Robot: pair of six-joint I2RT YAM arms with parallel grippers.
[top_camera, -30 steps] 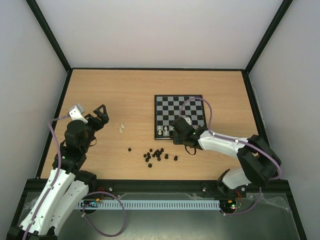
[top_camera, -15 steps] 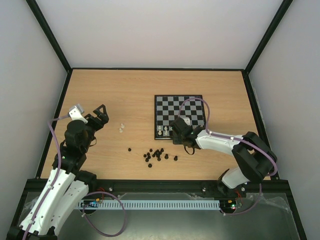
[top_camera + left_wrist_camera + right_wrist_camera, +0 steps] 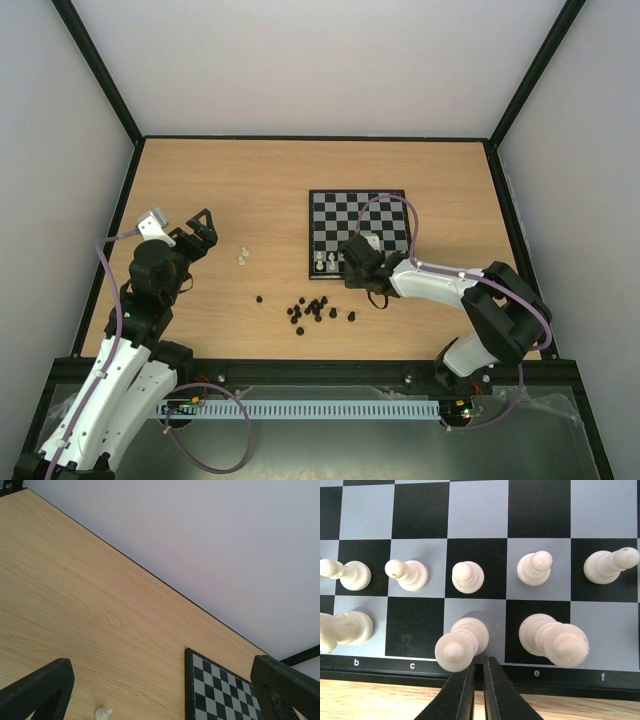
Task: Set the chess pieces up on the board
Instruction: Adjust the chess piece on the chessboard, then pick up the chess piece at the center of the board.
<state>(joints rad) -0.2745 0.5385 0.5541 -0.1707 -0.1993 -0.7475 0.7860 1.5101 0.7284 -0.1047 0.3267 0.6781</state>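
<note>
Top external view takes in the whole setup: a wooden bench [image 3: 250,180] with the board [image 3: 358,232] lying right of centre, and both arms reaching in from the near edge. The right arm stretches to the board's near edge, where the right tool [image 3: 479,665] hangs low over the border by the d file. Its jaws are pinched together with only a sliver between them and nothing held. The left tool [image 3: 160,662] sits well away on the left, jaws spread wide and empty, pointed across bare wood toward the board's corner. From the right wrist camera, the white chess pieces [image 3: 467,576] already placed form a line of five pawns on the second rank. Three taller ones stand on the first rank, among them the d-file piece [image 3: 461,642], with the closed tips right at its base — whether they touch it I cannot tell. The c square beside it is bare. Two stray white pieces [image 3: 243,255] lie on the bench between the left arm and the board, and a scatter of black pieces [image 3: 315,310] sits near the front edge. I judge the step in hand is settling that d-file piece. Next comes a clean lift away without clipping its neighbours, then a trip to the strays — jaws opened first — to fill the gap.
</note>
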